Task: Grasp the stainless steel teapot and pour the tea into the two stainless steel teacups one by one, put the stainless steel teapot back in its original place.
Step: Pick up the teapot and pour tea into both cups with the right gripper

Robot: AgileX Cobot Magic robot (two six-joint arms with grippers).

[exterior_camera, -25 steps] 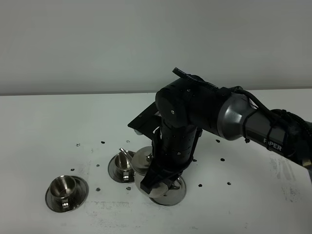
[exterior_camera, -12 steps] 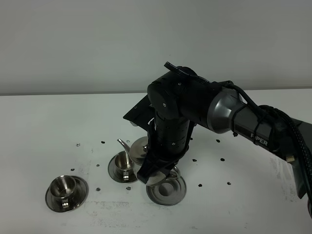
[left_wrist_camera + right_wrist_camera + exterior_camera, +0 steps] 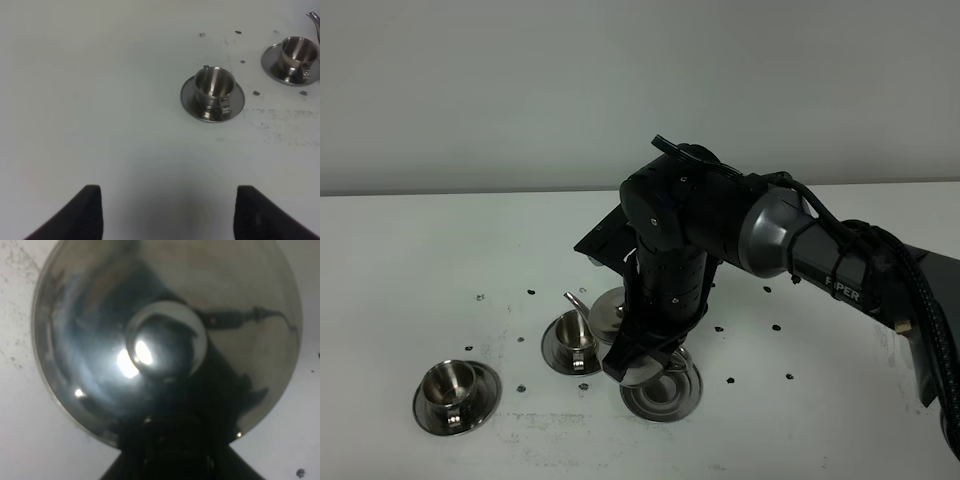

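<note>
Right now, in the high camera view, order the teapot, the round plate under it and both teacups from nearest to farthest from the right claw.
1. Teapot, gripped in the right claw.
2. Round plate, directly beneath.
3. Middle teacup, just left.
4. Left teacup, farthest left.

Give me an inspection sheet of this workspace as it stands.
Surface: white table, dark specks and scuffs.
Job's things: stainless steel teapot held up, spout toward one teacup on its saucer; other teacup on its saucer, standing apart.
Clutter: bare round steel dish below the right gripper.
Grippers: right gripper shut on the teapot; left gripper open, empty.
Cables: black cable along the right arm.
Surroundings: plain pale wall.
</note>
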